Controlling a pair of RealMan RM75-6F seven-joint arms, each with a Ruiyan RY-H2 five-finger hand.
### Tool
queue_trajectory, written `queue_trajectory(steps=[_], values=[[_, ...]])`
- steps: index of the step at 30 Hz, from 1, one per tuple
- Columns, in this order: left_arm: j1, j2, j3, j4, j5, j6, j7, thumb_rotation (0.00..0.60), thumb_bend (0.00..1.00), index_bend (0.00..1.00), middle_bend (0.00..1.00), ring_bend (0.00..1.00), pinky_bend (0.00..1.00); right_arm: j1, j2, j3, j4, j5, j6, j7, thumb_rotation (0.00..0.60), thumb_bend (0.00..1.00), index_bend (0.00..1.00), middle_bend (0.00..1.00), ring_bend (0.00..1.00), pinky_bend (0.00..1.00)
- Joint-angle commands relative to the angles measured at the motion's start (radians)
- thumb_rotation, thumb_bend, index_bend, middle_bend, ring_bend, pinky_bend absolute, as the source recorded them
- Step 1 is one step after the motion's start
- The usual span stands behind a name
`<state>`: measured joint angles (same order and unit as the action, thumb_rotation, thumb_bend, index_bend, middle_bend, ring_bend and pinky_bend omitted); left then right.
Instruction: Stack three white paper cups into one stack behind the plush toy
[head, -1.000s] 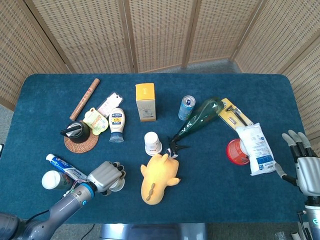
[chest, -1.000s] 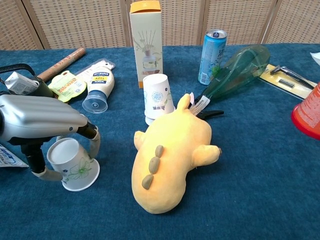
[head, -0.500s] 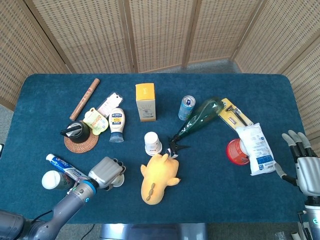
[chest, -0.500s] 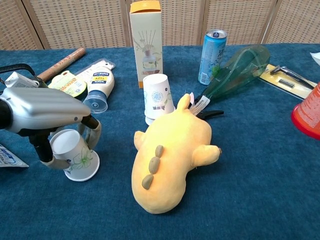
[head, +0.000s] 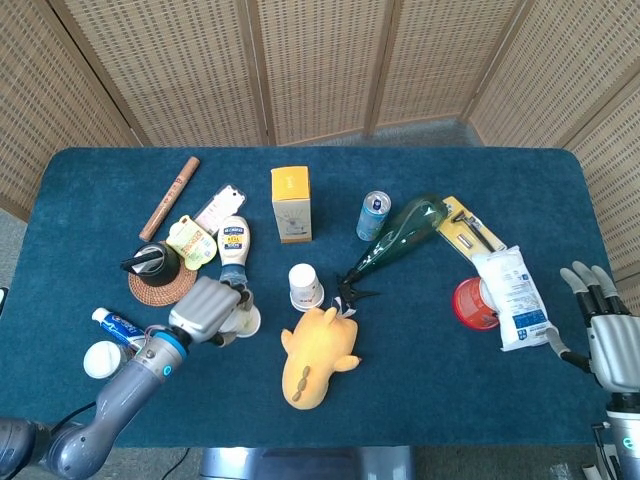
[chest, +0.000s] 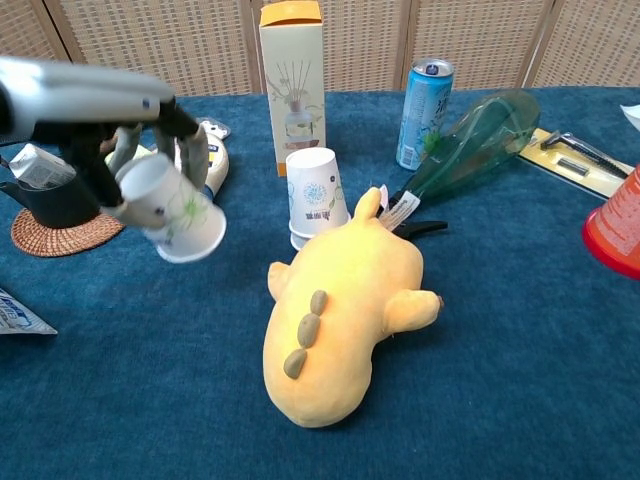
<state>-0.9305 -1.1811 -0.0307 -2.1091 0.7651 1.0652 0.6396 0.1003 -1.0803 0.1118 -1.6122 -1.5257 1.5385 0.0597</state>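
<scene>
My left hand holds a white paper cup upside down and tilted, lifted above the cloth to the left of the yellow plush toy. A second white cup stands upside down just behind the toy's head. A white-lidded jar sits near the front left edge beside the toothpaste. My right hand hovers open off the table's right edge, holding nothing.
Behind the cups are a yellow box, a blue can, a green bottle and a mayonnaise bottle. A wicker coaster with a black item lies at left, a red cup and white packet at right.
My left hand has lifted the paper cup off the cloth and carried it up, back and toward the plush toy. The right hand has stayed put.
</scene>
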Motion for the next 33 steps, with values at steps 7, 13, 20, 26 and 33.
queue_trajectory(steps=[7,13,20,26,33], values=[[-0.06,-0.009,-0.159,0.075,-0.121,0.015,-0.083,0.6,0.31,0.48,0.4,0.37,0.58,0.001,0.0,0.0,0.001,0.0,-0.001,0.002,0.6,0.34,0.1,0.0,0.0,0.37],[-0.093,-0.067,-0.204,0.121,-0.204,0.034,-0.09,0.6,0.31,0.48,0.39,0.37,0.58,0.001,0.001,0.0,0.0,-0.003,0.001,0.004,0.6,0.34,0.11,0.0,0.0,0.37],[-0.132,-0.125,-0.237,0.158,-0.285,0.025,-0.098,0.6,0.31,0.48,0.39,0.37,0.58,-0.001,0.004,0.003,0.0,0.001,0.004,0.012,0.6,0.34,0.11,0.0,0.0,0.37],[-0.155,-0.151,-0.253,0.186,-0.32,0.03,-0.092,0.6,0.31,0.48,0.39,0.37,0.58,0.0,0.005,0.003,0.002,0.002,0.003,0.015,0.6,0.34,0.1,0.0,0.0,0.36],[-0.176,-0.177,-0.264,0.213,-0.365,0.012,-0.093,0.6,0.31,0.47,0.39,0.37,0.58,-0.002,0.008,0.006,0.0,0.006,0.006,0.02,0.6,0.34,0.11,0.0,0.0,0.36]])
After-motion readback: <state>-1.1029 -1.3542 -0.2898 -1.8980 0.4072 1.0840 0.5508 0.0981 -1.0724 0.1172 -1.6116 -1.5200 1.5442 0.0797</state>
